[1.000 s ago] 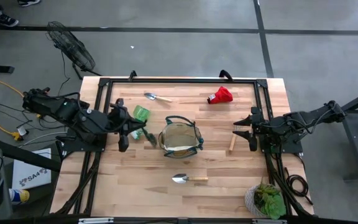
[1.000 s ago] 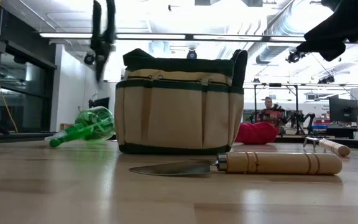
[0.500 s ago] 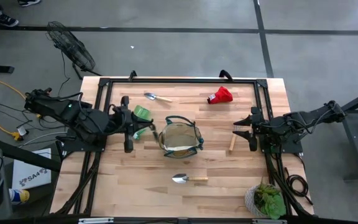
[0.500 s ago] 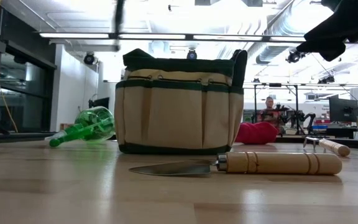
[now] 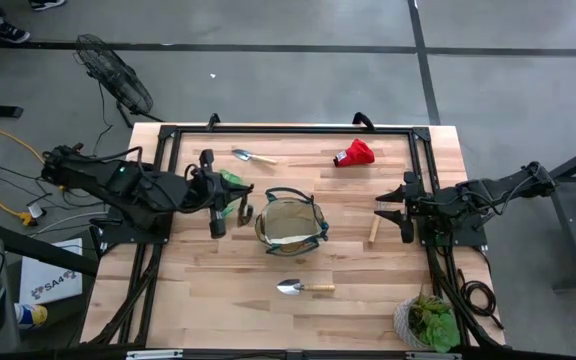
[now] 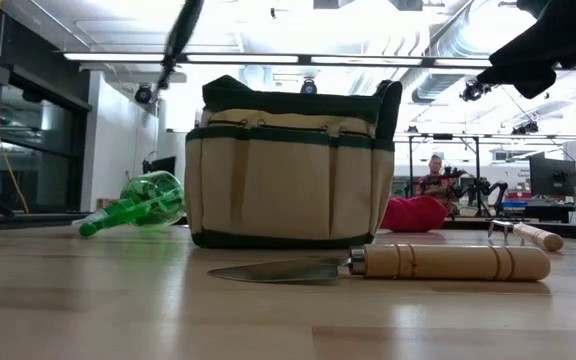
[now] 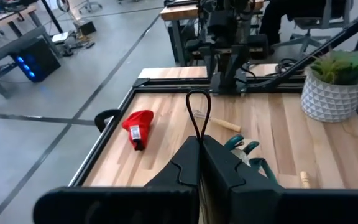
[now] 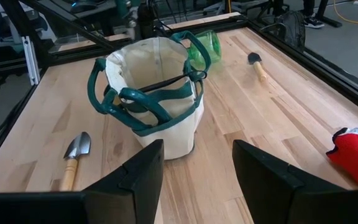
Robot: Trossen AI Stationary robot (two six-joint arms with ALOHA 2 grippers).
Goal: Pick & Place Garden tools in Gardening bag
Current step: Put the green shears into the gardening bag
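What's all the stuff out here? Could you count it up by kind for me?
Silver trowels: 2
Pruning shears: 1
Wooden-handled tool: 1
Green piece: 1
Red piece: 1
Gardening bag: 1
Potted plant: 1
Total: 8

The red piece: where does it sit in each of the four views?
High view: red piece at the table's far edge, right of centre.
Low view: behind the gardening bag, at its right.
Left wrist view: left, near the frame.
Right wrist view: right edge.
Shared landmark: the gardening bag.
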